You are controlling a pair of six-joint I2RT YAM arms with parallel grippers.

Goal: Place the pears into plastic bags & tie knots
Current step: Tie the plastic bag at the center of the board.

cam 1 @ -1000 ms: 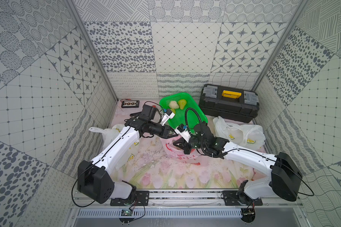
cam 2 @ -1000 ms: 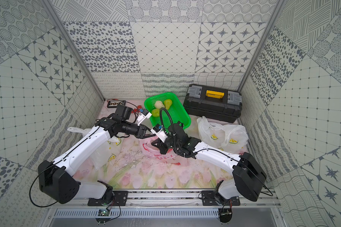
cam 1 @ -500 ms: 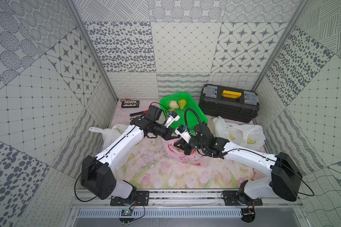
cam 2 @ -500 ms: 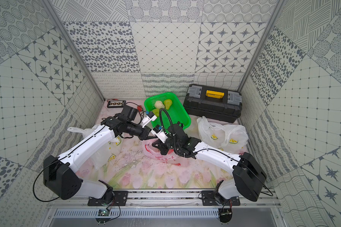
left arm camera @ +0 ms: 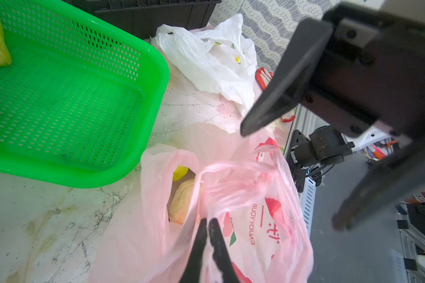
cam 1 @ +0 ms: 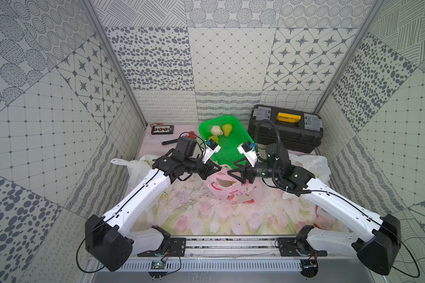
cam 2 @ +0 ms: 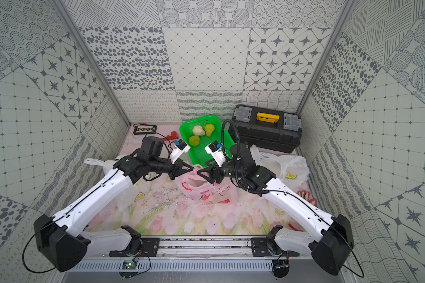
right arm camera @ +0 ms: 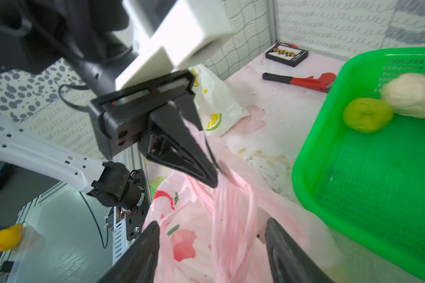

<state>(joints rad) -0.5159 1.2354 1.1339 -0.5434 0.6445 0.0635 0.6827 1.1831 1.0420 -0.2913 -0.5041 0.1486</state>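
- Since a second ago my left arm has barely moved, but the left gripper (cam 1: 217, 169) has closed. The right gripper (cam 1: 232, 173), shut then, has sprung apart.
- Left gripper now: pinched tight on a twisted handle strand of the pink bag (cam 1: 231, 193). Right gripper: wide and holding nothing, its jaws straddling the same handle strands.
- Pink bag lies on the mat (cam 1: 194, 220) between the two grippers, just in front of the basket, with its mouth agape. I can see two pears (left arm camera: 184, 203) inside it. Three more pears (cam 1: 216, 130) sit in the basket. White bags (cam 1: 309, 164) lie at either side, near the walls.
- Risk, as I judge it: only one pinch holds this thin film. If I pull too hard the strand could slip or tear. If I lift with the mouth open the bag may tip and spill fruit.
- Both sets of tips are near each other, so closing the right one carelessly could strike the left fingers.
- Basket rim is just beside the bag and could catch the film. Toolbox (cam 1: 285, 132) crowds in behind my right arm. Open mat toward the front rail (cam 1: 231, 245) is my free room.
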